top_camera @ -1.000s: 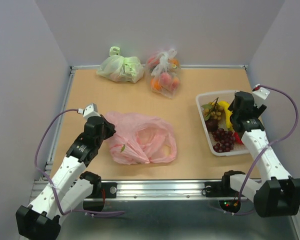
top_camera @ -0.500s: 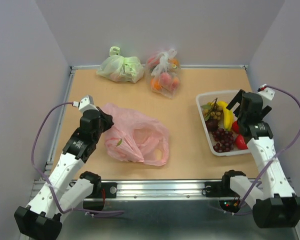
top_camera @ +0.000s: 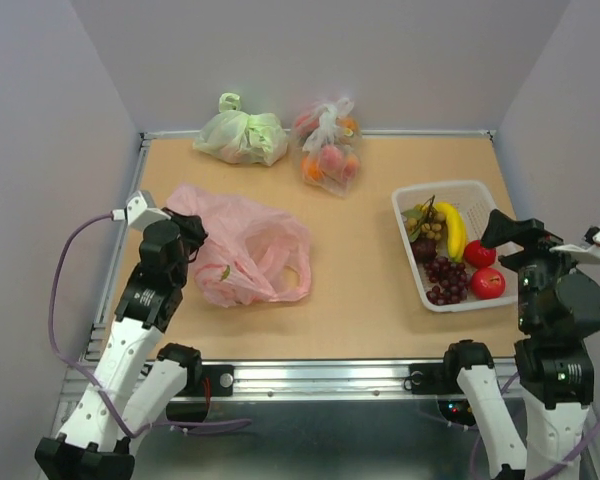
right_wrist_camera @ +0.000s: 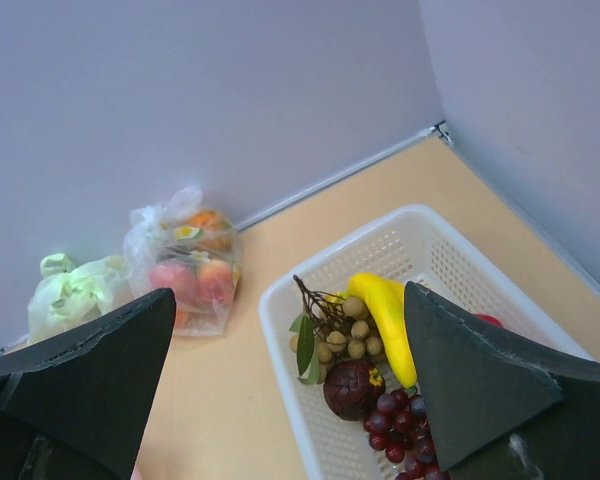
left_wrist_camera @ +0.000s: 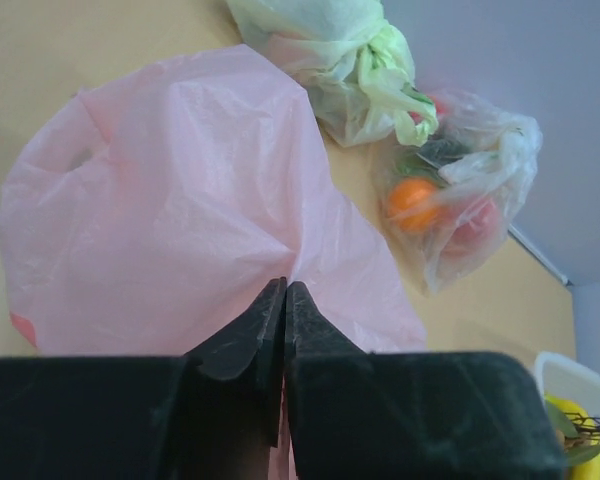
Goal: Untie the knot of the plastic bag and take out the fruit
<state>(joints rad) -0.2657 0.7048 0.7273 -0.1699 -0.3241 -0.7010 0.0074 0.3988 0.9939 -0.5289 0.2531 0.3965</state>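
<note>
The pink plastic bag (top_camera: 242,250) hangs limp and crumpled from my left gripper over the left of the table, filling the left wrist view (left_wrist_camera: 180,200). My left gripper (top_camera: 190,233) is at its left edge, shut on a fold of the pink film (left_wrist_camera: 284,290). The knot is out of view. The fruit lies in a white basket (top_camera: 412,198) on the right: a banana (top_camera: 452,232), dark grapes (top_camera: 445,278), two red fruits (top_camera: 488,283) and a greenish bunch (top_camera: 427,222). My right gripper (top_camera: 550,240) hangs open, raised near the basket's near right corner, with nothing in it (right_wrist_camera: 288,295).
A pale green tied bag (top_camera: 242,135) and a clear bag of orange-red fruit (top_camera: 328,150) sit at the table's back edge. Grey walls close in the left, back and right sides. A small green scrap (top_camera: 225,272) shows through the pink bag.
My left gripper has lifted the pink bag left and toward the back. The right arm has lifted off the basket toward the near right, and its jaws have opened wider.
</note>
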